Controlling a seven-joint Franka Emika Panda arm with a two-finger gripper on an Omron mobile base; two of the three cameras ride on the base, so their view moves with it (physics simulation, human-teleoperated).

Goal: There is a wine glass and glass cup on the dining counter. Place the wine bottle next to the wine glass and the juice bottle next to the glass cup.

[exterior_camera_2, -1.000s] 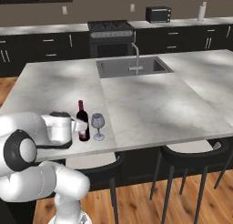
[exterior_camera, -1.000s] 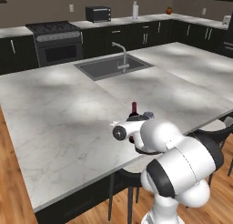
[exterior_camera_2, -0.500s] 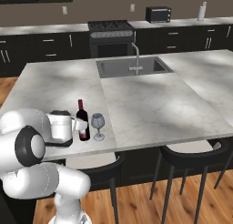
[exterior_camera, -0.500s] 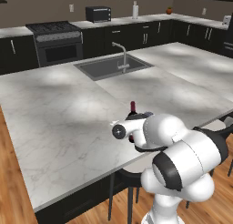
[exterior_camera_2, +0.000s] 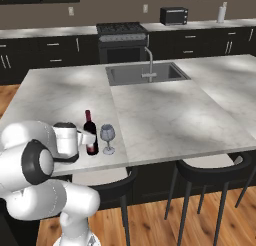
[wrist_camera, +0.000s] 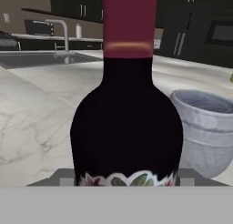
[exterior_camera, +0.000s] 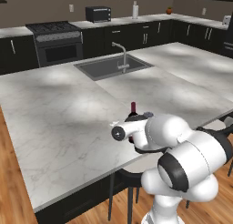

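Wine bottle (exterior_camera_2: 90, 133) upright on surface (exterior_camera_2: 165, 110) just beside wine glass (exterior_camera_2: 107, 138); my end effector (exterior_camera_2: 89, 138) at bottle, grip state I cannot tell, fingers hidden.

wine bottle (wrist_camera: 127, 123) label shows floral pattern only, no readable text

Wine glass (exterior_camera_2: 107, 138) just beside wine bottle (exterior_camera_2: 90, 134); open dining counter (exterior_camera_2: 165, 115) beyond.

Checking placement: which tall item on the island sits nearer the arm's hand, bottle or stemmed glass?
The wine bottle, dark with a red neck, stands between the hand and the clear wine glass.
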